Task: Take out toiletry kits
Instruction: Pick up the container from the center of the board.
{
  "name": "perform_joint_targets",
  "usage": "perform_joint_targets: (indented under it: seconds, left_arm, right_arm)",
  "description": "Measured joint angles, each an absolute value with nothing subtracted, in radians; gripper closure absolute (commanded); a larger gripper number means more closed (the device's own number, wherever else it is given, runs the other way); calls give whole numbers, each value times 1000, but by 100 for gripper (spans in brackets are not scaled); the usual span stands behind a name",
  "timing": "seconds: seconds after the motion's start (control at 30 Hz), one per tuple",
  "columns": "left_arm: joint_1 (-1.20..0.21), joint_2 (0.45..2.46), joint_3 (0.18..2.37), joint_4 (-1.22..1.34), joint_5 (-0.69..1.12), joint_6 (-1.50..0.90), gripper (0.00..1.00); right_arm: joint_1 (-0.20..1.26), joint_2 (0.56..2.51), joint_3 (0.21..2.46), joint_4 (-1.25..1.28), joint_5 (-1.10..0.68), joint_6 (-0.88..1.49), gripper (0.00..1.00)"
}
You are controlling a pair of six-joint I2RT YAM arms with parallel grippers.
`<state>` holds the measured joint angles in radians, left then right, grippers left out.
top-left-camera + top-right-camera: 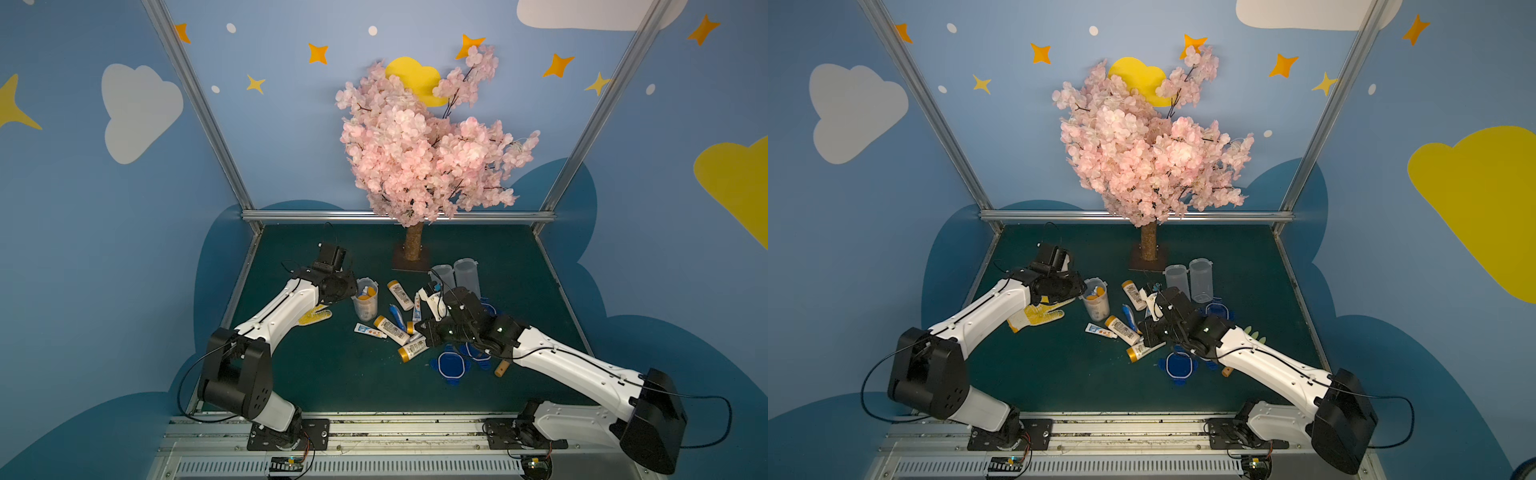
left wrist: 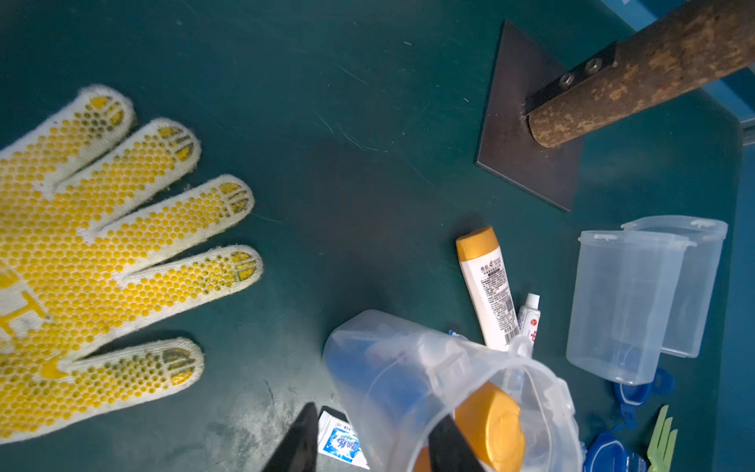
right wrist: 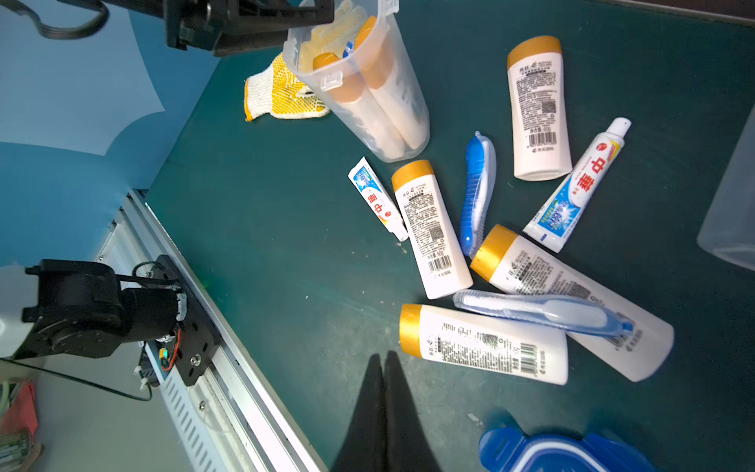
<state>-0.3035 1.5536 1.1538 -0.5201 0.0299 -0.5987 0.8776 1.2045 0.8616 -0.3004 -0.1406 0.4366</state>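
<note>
**Q:** Tabletop [image 1: 316, 374] first. What is out, and what is not?

**A:** Out: a loose pile [image 1: 395, 328] mid-tabletop, all lying flat. It holds four bottles, two toothpaste tubes and two blue wrapped pieces. Not out: one clear jar [image 1: 365, 305], on the left arm's side of the pile, holds two bottles [image 3: 388, 94] and a blue piece [image 3: 347, 47].

**Q:** Long axis of the two inside?

**A:** It runs along the jar's own axis, orange caps toward the mouth. The jar looks tilted in the right wrist view, but that may only be the lens.

**Q:** Left claw?

**A:** The left claw [image 2: 376, 412] straddles the jar's rim. One finger [image 2: 302, 441] is outside the wall, the other inside beside an orange cap [image 2: 490, 425]. A gap shows between the outer finger and the wall, so I cannot tell whether it grips yet.

**Q:** Right claw?

**A:** The right claw [image 3: 383, 357] is pressed together and holds nothing. It hovers over bare tabletop just beside the nearest lying bottle [image 3: 486, 343], well apart from the jar.

**Q:** Nearer arm?

**A:** The left, plainly. My judgement is that the contents can only leave through the mouth, along that axis. Either the left arm tips the jar toward the pile, or the right arm crosses over and enters from above.
</note>
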Motion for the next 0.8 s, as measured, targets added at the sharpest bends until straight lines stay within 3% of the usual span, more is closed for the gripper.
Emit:
perform_joint_targets:
  seconds: [0.13,0.17,0.23,0.27,0.4,0.43,0.8]
  left_arm:
    - [-305,1597,1193,-548,26,-592,92]
    - [-304,1602,1200,-563,23,-590,98]
    - [-302,1607,1202,-587,32,-588,98]
    - [-302,1608,1203,-588,33,-588,98]
    - [-294,1608,1204,-618,73,-587,98]
    - [-287,1606,1204,-626,96,-587,98]
    - [-214,1446,1209,-624,493,-612,98]
  right_arm:
    - [868,1206,861,-291,-155,433,96]
    - [866,1206,861,-289,-158,430,88]
    - [862,1206,861,-285,-164,419,61]
    - [861,1206,862,-283,-167,410,53]
    - [860,1206,862,-266,-167,344,37]
    - [861,1206,862,-261,-170,311,12]
    - [961,1221,896,-207,-140,-124,12]
